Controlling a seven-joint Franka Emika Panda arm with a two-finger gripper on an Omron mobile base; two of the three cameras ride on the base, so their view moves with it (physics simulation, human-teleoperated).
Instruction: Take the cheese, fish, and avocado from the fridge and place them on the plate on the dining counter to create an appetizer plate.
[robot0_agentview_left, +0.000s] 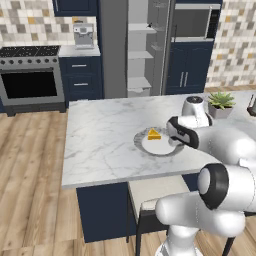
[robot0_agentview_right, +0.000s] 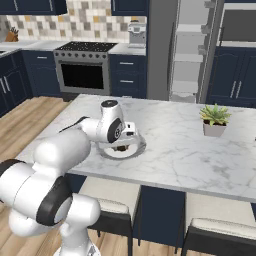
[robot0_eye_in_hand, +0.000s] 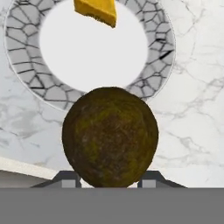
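I have the avocado pinched in my hand, one finger tip showing at either side of its base, and I judge the step is to set it on the plate beside the cheese. To do it well I should carry the fruit on toward 12 o'clock in the hand view until it hangs over the bare white centre, stopping short of the wedge, then come down low before letting go, since a rounded fruit will roll if dropped or put on the speckled rim. In the hand view the avocado covers the plate's near rim at 6 o'clock, and the cheese lies at the far side, at 12 o'clock. In the left base view the hand sits at the plate's 3 o'clock edge on the bench, with the cheese just beside it
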